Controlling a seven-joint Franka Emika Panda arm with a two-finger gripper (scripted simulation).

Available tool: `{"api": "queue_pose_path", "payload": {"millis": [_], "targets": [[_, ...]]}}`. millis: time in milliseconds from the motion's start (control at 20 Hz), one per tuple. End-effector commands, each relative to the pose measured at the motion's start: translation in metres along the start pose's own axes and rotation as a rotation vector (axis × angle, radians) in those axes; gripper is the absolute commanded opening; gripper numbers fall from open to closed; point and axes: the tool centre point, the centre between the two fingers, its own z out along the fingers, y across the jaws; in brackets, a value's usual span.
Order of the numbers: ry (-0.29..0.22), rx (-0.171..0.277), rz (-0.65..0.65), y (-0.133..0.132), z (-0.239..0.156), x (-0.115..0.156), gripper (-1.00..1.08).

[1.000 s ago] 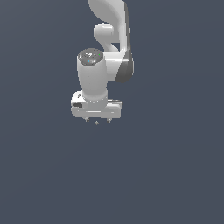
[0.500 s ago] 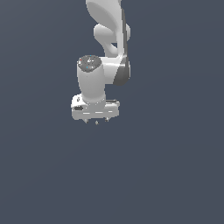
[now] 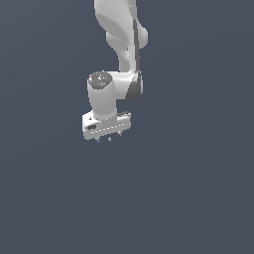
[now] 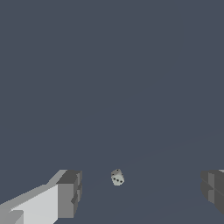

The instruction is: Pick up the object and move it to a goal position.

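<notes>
1. The exterior view shows the white Panda arm reaching down from the top of the frame. Its wrist housing ends in the gripper, which hangs over a plain dark grey surface.
2. In that view two short finger stubs show under the flat hand body. The object is visible there only as a tiny pale speck.
3. The wrist view makes clear what the exterior view barely shows: a small pale die with dark pips, lying on the grey surface.
4. In the wrist view one finger stands at about 9 o'clock from the die and the other at about 3 o'clock. Both are well apart from it.
5. The jaws are spread wide and hold nothing; the die sits between them, nearer the 9 o'clock finger, untouched.
6. The wrist view shows none of the arm's upper links.
7. No brand, label or readable writing appears in either view; the die's pips are the only markings, too small to count surely.
</notes>
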Motion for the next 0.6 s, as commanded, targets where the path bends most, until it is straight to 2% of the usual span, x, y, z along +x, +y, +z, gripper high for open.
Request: {"api": "queue_pose_path", "payload": {"millis": [0,550], "targets": [[-0.002,0.003,-0.064,-0.001,0.009,-0.008,1.0],[-0.006,0.019,-0.311,-0.006,0.043,-0.04,1.0]]}}
